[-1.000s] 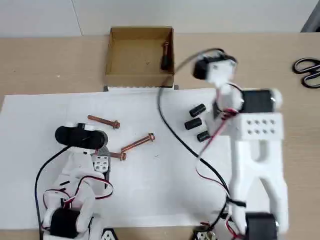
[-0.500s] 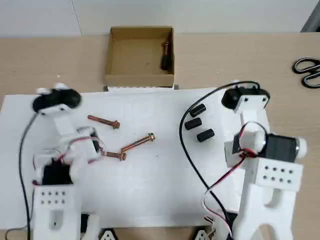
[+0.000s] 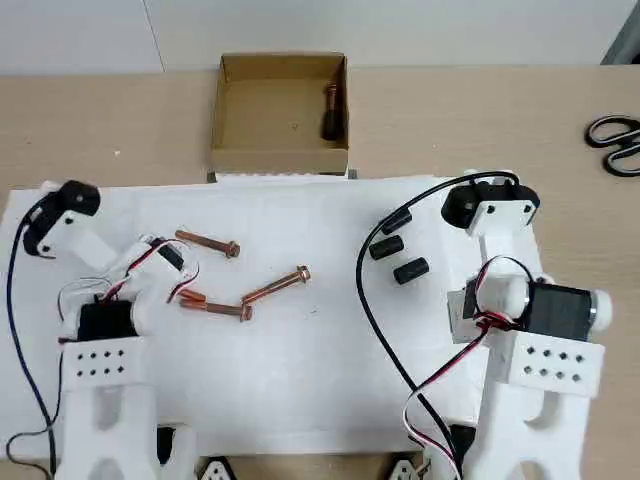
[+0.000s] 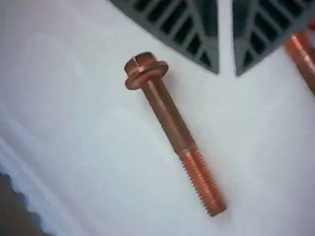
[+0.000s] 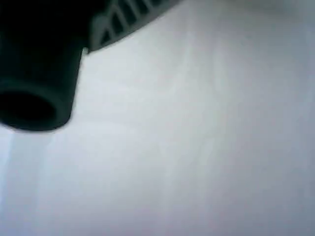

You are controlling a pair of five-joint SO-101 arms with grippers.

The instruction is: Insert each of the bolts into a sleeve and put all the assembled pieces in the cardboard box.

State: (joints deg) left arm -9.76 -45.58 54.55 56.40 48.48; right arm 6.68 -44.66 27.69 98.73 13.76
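Four copper bolts (image 3: 205, 243) (image 3: 275, 285) (image 3: 225, 310) lie loose on the white sheet. Three black sleeves (image 3: 395, 220) (image 3: 387, 247) (image 3: 410, 270) lie to their right. The cardboard box (image 3: 228, 110) at the back holds one assembled piece (image 3: 331, 110). My left gripper (image 3: 180, 285) hovers at the left end of the nearest bolt. In the left wrist view a bolt (image 4: 172, 128) lies just short of the left gripper (image 4: 226, 73), whose jaws are nearly together with nothing between them. My right arm (image 3: 490, 205) sits beside the sleeves, and the right wrist view has a sleeve (image 5: 34, 78) close up.
The white sheet (image 3: 320, 400) covers the table's near half, with bare room at its centre and front. Scissors (image 3: 615, 143) lie at the far right on the wood. A black cable (image 3: 365, 290) loops across the sheet near the sleeves.
The right arm has drawn back from the box to the sheet's right side and settled there. The left arm lifted off the bolts, swung left, and now has its gripper beside them again.
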